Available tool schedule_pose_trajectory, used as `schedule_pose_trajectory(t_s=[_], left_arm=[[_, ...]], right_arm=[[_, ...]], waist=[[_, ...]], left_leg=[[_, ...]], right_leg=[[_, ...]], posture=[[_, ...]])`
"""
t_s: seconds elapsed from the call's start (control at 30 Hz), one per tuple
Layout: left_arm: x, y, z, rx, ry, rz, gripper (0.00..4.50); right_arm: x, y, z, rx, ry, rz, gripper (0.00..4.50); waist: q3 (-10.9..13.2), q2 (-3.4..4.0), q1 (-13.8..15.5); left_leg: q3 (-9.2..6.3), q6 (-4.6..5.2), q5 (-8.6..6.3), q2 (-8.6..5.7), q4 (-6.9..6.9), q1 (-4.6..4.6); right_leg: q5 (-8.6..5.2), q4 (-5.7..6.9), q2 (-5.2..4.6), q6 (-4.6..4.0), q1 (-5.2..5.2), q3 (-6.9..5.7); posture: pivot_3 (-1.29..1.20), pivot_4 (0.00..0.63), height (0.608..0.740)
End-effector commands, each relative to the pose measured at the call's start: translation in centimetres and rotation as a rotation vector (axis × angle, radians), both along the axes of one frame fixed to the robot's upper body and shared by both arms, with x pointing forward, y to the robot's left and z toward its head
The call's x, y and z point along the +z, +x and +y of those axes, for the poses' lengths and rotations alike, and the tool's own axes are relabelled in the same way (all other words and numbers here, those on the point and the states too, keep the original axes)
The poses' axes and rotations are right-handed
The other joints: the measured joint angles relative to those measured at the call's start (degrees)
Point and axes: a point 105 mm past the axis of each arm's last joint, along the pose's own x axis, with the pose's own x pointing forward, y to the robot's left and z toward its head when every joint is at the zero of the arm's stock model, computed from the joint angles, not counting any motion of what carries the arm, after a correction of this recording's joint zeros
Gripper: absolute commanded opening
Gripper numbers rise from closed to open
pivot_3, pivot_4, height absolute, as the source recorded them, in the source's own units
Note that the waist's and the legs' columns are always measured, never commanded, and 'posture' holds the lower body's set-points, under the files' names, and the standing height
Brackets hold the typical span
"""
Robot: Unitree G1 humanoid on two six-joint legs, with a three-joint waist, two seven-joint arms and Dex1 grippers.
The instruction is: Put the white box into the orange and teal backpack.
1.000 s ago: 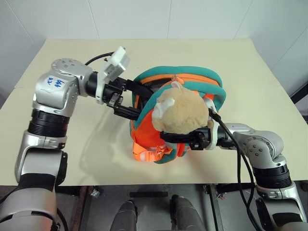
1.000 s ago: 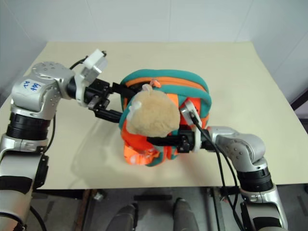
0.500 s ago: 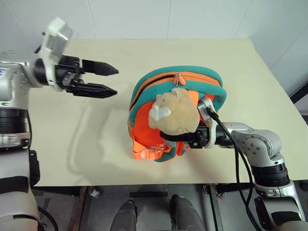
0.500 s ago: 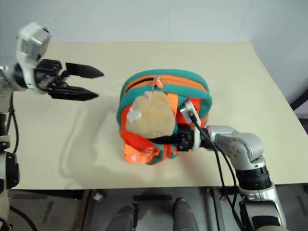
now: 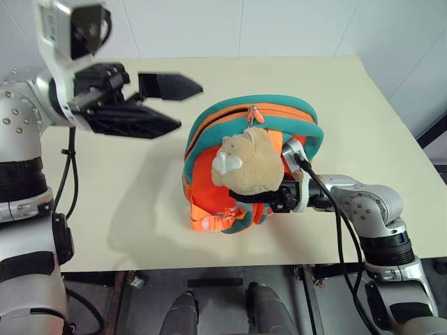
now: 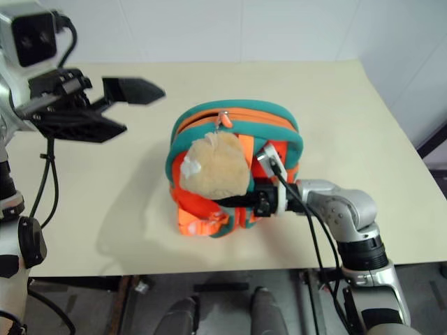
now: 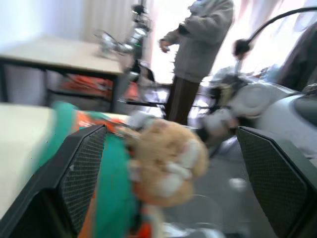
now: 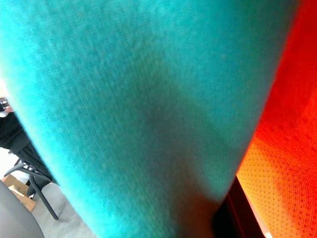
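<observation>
The left pincer (image 5: 171,105) hangs wide open and empty above the table (image 5: 391,132), apart from the backpack (image 5: 279,120), which stands mid-table, unzipped. The right pincer (image 5: 269,202) is closed on its teal strap. The box is presumably inside.

A cream worktop (image 5: 279,77) meets a white wall (image 5: 209,28) at twelve o'clock. In the left wrist view a person in a grey jacket (image 7: 200,44) stands beside another table (image 7: 54,52).
</observation>
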Motion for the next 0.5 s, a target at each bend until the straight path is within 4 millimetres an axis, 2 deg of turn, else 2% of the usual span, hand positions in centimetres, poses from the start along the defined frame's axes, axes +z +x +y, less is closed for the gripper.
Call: schedule_pose_trajectory(t_s=[0.03, 0.27, 0.5], left_arm=[[0.1, -1.1, -0.7, -0.024, 0.036, -0.036, 4.48], [-1.8, -1.3, -3.6, -0.068, 0.079, -0.112, 4.48], [-3.3, -0.7, -4.4, -0.055, 0.136, -0.187, 4.48]], right_arm=[[0.7, 0.0, 0.3, 0.016, 0.026, -0.032, 0.09], [0.8, 0.3, 1.0, 0.033, 0.047, -0.034, 0.09], [0.8, 0.2, 1.2, 0.039, 0.056, -0.036, 0.09]], waist=[[0.0, 0.0, 0.0], [0.0, 0.0, 0.0], [0.0, 0.0, 0.0]], left_leg=[[0.0, 0.0, 0.0, 0.0, 0.0, 0.01], [0.01, -0.02, 0.01, 0.0, 0.0, 0.03], [0.02, -0.02, 0.01, 0.0, -0.01, 0.04]], right_leg=[[0.0, 0.01, 0.0, -0.01, 0.0, 0.0], [-0.01, -0.02, 0.0, -0.02, 0.02, 0.0], [-0.01, -0.03, 0.0, -0.02, 0.02, 0.01]], posture=[[0.0, 0.15, 0.74], [0.0, 0.15, 0.74], [0.0, 0.15, 0.74]])
